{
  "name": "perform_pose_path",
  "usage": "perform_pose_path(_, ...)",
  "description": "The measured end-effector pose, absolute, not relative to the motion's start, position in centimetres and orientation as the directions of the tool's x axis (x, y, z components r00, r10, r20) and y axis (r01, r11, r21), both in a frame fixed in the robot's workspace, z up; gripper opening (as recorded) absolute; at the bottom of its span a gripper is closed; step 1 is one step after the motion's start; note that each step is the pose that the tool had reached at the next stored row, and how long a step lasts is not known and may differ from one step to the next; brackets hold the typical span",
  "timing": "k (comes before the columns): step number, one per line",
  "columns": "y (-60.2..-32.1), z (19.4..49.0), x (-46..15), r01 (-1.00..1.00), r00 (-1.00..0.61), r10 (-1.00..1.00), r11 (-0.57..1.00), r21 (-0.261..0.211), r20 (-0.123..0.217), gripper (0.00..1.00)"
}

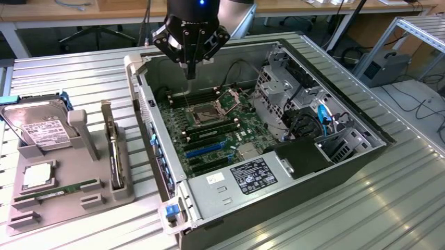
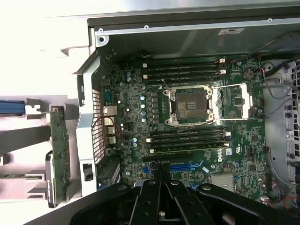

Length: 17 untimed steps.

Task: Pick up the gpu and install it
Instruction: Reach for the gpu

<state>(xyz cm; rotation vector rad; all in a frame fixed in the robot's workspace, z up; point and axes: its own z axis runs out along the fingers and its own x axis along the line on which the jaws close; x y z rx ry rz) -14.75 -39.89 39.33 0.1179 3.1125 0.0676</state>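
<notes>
1. The gripper (image 1: 189, 73) had its fingers pressed tight together, and nothing was held between them.
2. It hung point-down over the open computer case (image 1: 313, 192), above the far end of the motherboard (image 1: 212, 133) and touching nothing.
3. Just below and in front of the tips sat the CPU socket (image 1: 207, 112) with its metal latch frame flipped up.
4. The gpu (image 1: 114, 156) stood outside the case, well apart from the gripper. It was on edge in a slot of the grey holder (image 1: 70, 208) on the exterior view's left, just beside the case's rear wall.
5. In the same holder a silver hard drive (image 1: 38, 130) leaned at the far end, and a long green RAM stick (image 1: 59, 188) stood on edge near the front.
6. Case and holder both rested on a slatted metal table (image 1: 347, 219).
</notes>
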Motion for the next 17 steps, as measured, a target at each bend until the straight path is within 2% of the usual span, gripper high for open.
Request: perform_pose_path(17,-39.89,39.29,-15.29,0.075,-0.997,0.076,0.996,0.043,-0.025,0.11)
